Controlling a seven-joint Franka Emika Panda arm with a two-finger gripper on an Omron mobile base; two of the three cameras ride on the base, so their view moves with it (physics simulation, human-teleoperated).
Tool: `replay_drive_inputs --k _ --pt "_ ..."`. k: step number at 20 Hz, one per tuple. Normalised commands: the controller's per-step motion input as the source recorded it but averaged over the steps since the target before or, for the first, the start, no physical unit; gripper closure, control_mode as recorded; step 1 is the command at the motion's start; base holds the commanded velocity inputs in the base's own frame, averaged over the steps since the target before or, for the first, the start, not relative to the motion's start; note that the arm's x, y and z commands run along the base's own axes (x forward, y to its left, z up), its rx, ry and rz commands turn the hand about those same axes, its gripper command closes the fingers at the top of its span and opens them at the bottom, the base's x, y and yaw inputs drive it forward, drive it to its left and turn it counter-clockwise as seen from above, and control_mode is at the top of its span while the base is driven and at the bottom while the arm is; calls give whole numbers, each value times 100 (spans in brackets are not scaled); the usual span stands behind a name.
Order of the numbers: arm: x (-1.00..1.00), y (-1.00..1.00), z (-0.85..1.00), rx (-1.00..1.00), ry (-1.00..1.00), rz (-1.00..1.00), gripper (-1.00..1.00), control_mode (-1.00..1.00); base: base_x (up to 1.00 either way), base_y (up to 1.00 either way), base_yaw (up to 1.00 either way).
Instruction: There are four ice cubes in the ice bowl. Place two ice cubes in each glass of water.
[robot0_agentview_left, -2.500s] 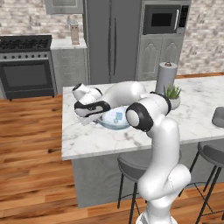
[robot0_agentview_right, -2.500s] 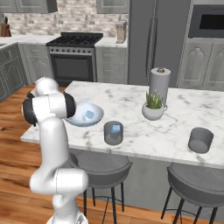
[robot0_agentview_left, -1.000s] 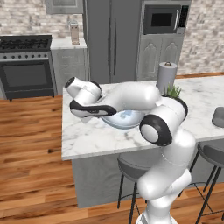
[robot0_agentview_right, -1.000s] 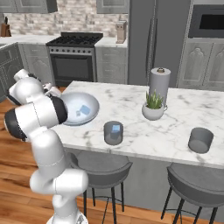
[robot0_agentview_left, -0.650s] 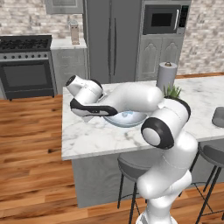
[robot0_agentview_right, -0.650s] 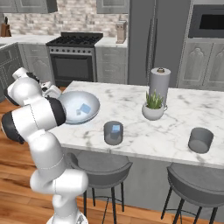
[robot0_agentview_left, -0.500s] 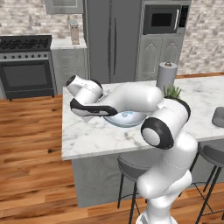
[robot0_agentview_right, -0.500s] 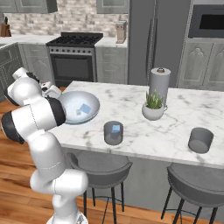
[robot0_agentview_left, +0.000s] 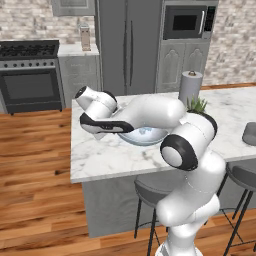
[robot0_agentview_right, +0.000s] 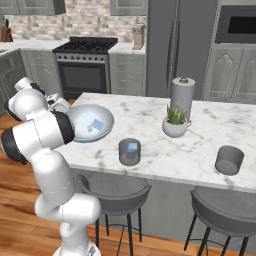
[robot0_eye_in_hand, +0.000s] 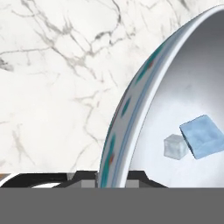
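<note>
The ice bowl (robot0_agentview_right: 102, 131) is held above the marble island's left part, and it looks slightly tipped. My gripper (robot0_eye_in_hand: 111, 177) is shut on its left rim (robot0_eye_in_hand: 114, 144), which runs up between the fingertips. Inside lie two ice cubes, a bigger pale-blue one (robot0_eye_in_hand: 202, 135) and a smaller one (robot0_eye_in_hand: 176, 145) beside it, also seen in the right base view as pale-blue cubes (robot0_agentview_right: 96, 123). The near glass of water (robot0_agentview_right: 130, 152) stands right of the bowl near the front edge with one ice cube (robot0_agentview_right: 132, 146) in it. A second glass of water (robot0_agentview_right: 229, 160) stands far right. From the left base view, my gripper (robot0_agentview_left: 116, 131) meets the bowl (robot0_agentview_left: 147, 136).
A small white pot with a green plant (robot0_agentview_right: 176, 122) and a tall paper-towel roll (robot0_agentview_right: 182, 95) stand behind the glasses. The island's front edge (robot0_agentview_right: 150, 176) has stools (robot0_agentview_right: 112, 190) below it. Bare marble (robot0_eye_in_hand: 57, 87) lies left of the bowl.
Since the earliest frames my hand lifted the bowl by its left rim, and the bowl shifted slightly left. Over the last second nothing has visibly moved.
</note>
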Motion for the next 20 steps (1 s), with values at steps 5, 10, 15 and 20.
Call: replay_drive_inputs --k 5,10,15,20 --pt "0 0 0 0 0 0 100 100 -8 0 0" --pt "0 0 0 0 0 0 100 100 -96 -12 -1" --pt "0 0 0 0 0 0 100 100 -64 -62 -1" --pt "0 0 0 0 0 0 100 100 -44 -81 0"
